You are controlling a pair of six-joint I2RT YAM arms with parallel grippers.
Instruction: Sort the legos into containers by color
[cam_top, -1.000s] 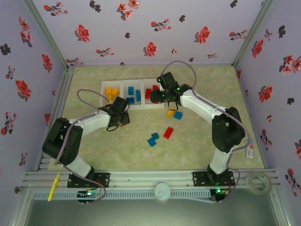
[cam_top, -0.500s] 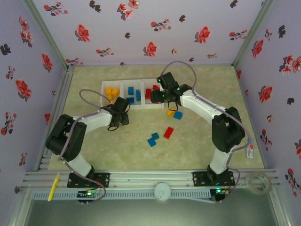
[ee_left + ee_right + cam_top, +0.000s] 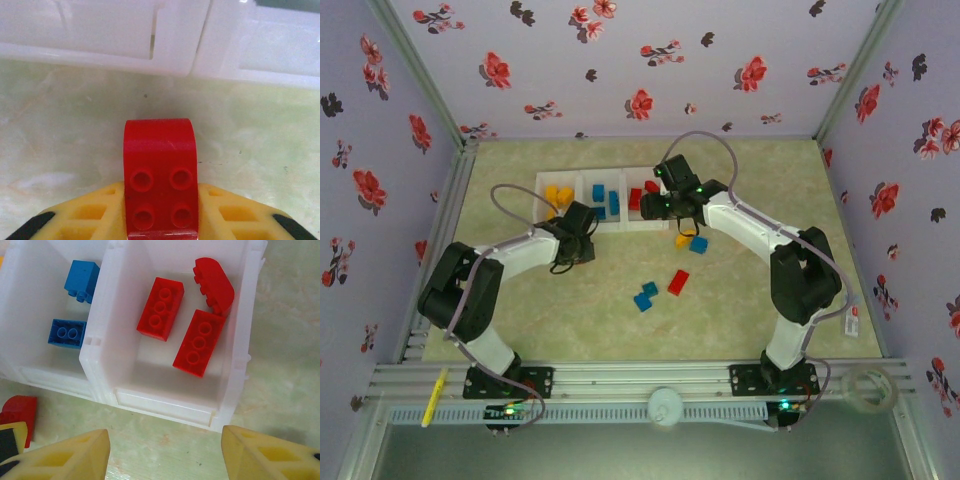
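My left gripper (image 3: 582,236) is shut on a red lego (image 3: 160,175), a rounded four-stud brick held just above the table in front of the containers' (image 3: 175,55) near wall. The same red lego (image 3: 17,412) shows at the lower left of the right wrist view. The containers (image 3: 582,176) hold yellow bricks (image 3: 556,195) on the left, blue bricks (image 3: 603,198) in the middle and red bricks (image 3: 161,307) on the right. My right gripper (image 3: 165,450) hangs open and empty over the table at the near wall of the red compartment (image 3: 165,407).
Loose legos lie on the table right of centre: an orange one (image 3: 682,240), a blue one (image 3: 699,244), a red one (image 3: 678,283) and two blue ones (image 3: 645,296). Patterned walls close in the table on three sides.
My left gripper has closed on the red lego and shifted slightly right and toward the tray. The right arm has barely moved.
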